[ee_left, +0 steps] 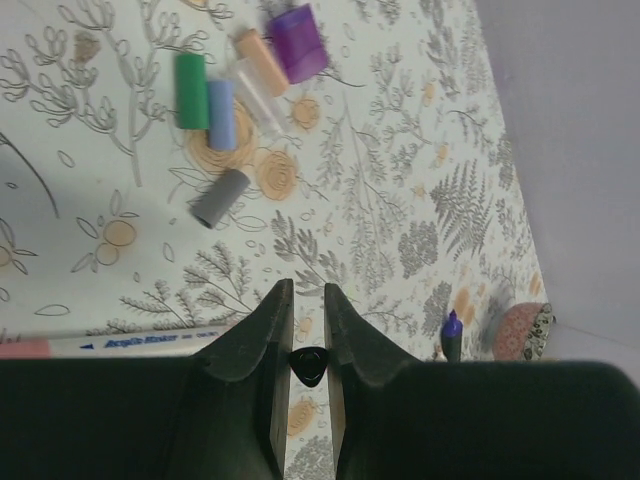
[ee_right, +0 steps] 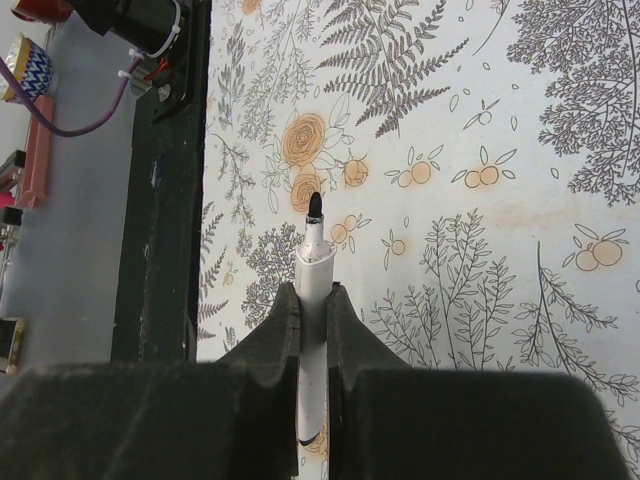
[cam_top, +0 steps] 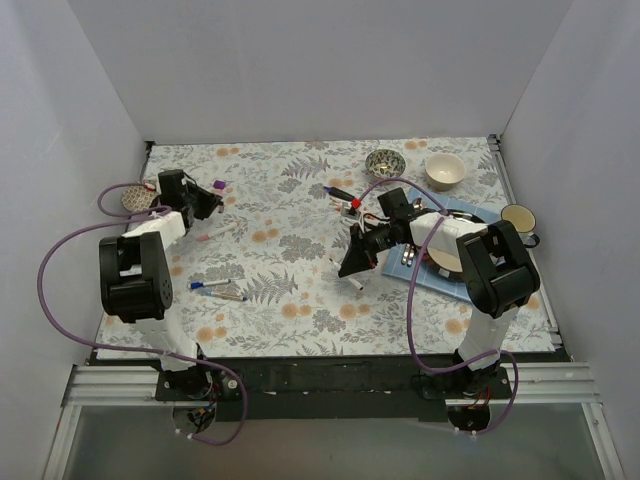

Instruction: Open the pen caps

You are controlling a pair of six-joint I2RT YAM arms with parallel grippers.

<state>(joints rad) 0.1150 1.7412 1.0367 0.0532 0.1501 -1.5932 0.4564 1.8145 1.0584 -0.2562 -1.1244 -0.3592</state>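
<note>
Several loose pen caps lie on the floral cloth in the left wrist view: green (ee_left: 191, 90), pale blue (ee_left: 220, 113), peach (ee_left: 262, 62), purple (ee_left: 299, 43) and grey (ee_left: 220, 197). My left gripper (ee_left: 308, 292) hangs just short of them, shut on a small black three-sided cap (ee_left: 308, 363) that sits deep between the jaws. From above, that gripper (cam_top: 205, 200) is at the far left beside the purple cap (cam_top: 218, 185). My right gripper (ee_right: 313, 292) is shut on a white pen barrel (ee_right: 313, 262) whose black tip is bare; it hovers mid-table (cam_top: 352, 262).
A few pens (cam_top: 215, 288) lie near the left arm and more pens (cam_top: 340, 192) at centre back. A patterned bowl (cam_top: 384, 162), white bowl (cam_top: 445, 170), mug (cam_top: 519, 218) and blue tray (cam_top: 430, 278) stand at the right. A small patterned dish (cam_top: 135, 199) sits far left.
</note>
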